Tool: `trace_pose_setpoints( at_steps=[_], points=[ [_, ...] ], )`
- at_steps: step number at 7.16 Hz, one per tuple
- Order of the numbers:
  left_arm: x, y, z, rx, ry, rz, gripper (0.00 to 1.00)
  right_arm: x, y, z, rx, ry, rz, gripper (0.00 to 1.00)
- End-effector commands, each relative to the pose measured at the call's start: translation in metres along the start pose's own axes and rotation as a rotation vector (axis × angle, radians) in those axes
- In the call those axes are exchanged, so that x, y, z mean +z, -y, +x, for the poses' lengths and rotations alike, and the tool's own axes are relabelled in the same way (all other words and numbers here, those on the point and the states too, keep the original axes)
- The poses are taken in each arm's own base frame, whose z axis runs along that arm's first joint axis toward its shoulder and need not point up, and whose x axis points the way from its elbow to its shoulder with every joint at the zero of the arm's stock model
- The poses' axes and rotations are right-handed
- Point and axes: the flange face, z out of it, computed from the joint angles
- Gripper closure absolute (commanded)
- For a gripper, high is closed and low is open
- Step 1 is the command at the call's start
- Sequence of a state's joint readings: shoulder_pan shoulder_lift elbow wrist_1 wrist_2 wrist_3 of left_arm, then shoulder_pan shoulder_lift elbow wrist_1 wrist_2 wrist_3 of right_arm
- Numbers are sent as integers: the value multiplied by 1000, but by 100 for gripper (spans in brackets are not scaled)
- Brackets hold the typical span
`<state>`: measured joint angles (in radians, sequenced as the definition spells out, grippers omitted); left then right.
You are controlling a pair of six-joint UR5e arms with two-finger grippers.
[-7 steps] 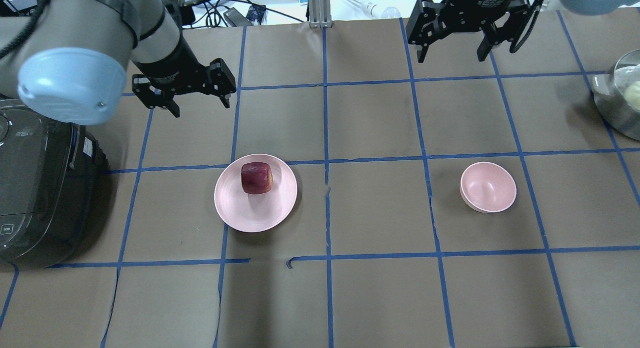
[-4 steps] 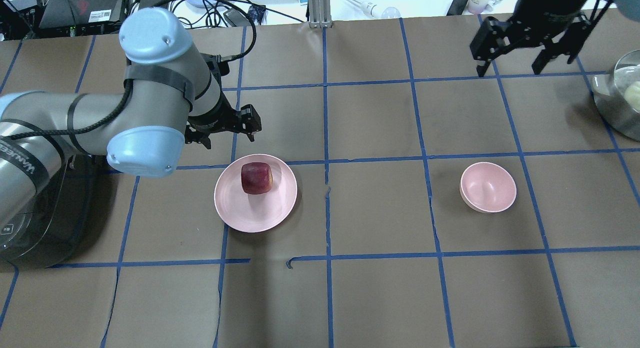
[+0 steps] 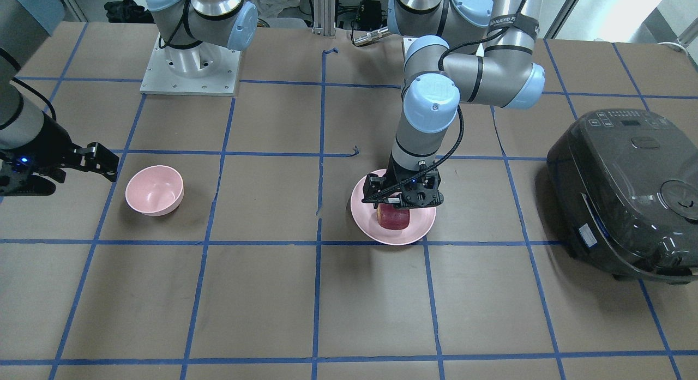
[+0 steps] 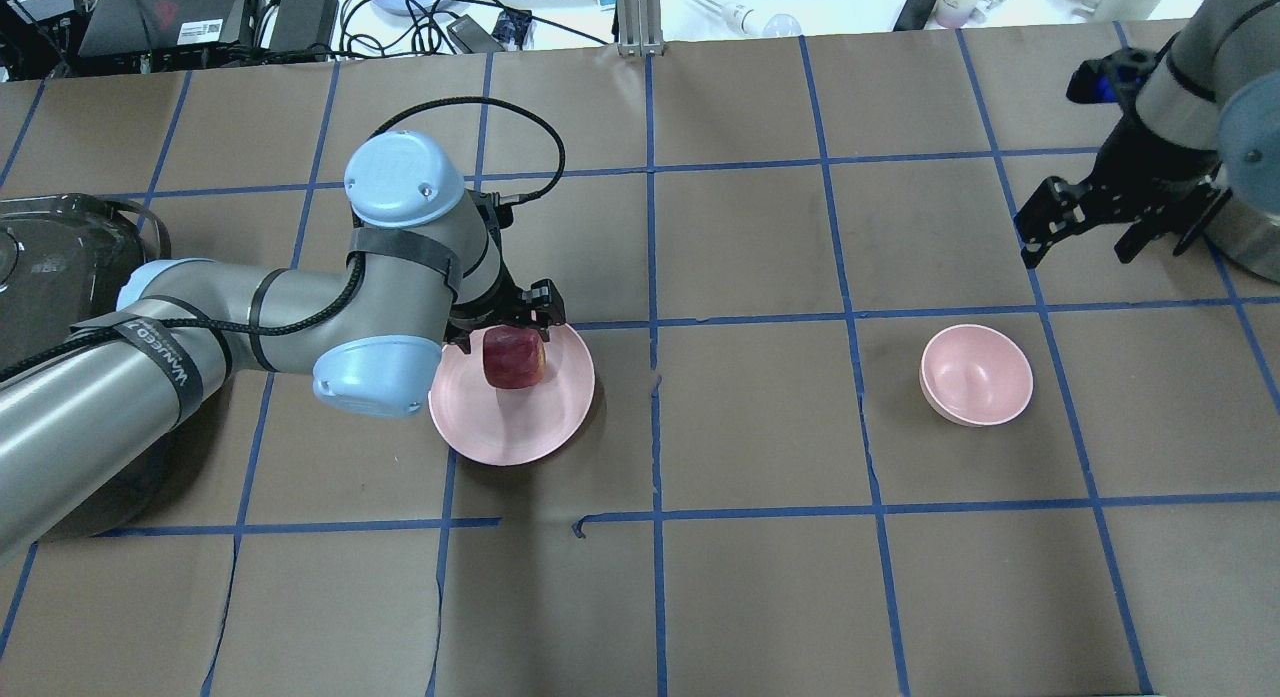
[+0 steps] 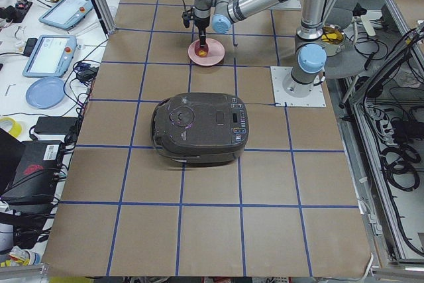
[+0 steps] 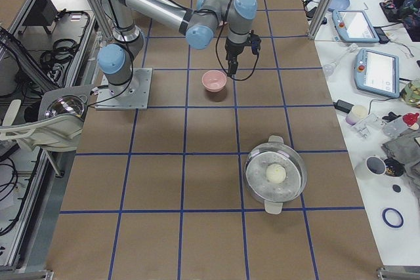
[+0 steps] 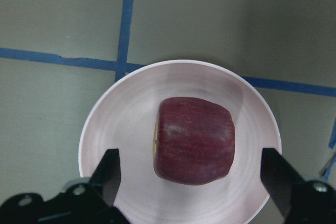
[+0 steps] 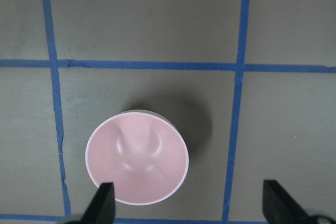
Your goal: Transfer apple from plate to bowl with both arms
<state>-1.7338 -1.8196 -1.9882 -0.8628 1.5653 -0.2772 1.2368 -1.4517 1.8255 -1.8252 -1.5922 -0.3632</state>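
Apple (image 7: 193, 140) rests on plate (image 7: 121, 129), left hand (image 7: 192, 176) spread wide over it.

Small dark-red, blocky apple (image 4: 513, 359) with a yellowish patch sits on the wide, shallow pale-pink plate (image 4: 510, 439), off-centre toward the far rim. Left black two-finger gripper (image 4: 506, 333) is over it, spread wide with a finger on each side, clear of the fruit. Small, deep pale-pink bowl (image 4: 976, 374) stands upright, well apart on the robot's right. Right black two-finger gripper (image 4: 1080, 249) is spread wide, in the air near the bowl.
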Motion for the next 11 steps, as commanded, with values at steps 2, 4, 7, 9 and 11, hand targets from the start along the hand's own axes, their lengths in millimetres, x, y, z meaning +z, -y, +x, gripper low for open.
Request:
trace_pose_setpoints(
  at_steps=[2, 4, 7, 9, 11],
  points=[
    [35, 3, -1, 79, 61, -17, 10, 124, -32, -10, -17, -27, -1, 4],
    [45, 6, -2, 89, 78, -30, 53, 137, -33, -10, -18, -31, -12, 41],
    [25, 9, -1, 74, 52, 11, 100, 135, -31, -9, -20, -34, -7, 100],
    [-21, 25, 1, 76, 20, 88, 100, 134, -30, -9, -20, -32, -1, 100],
    [-48, 32, 2, 80, 30, 56, 100, 121, -19, -20, 8, 31, 36, 100]
  ],
)
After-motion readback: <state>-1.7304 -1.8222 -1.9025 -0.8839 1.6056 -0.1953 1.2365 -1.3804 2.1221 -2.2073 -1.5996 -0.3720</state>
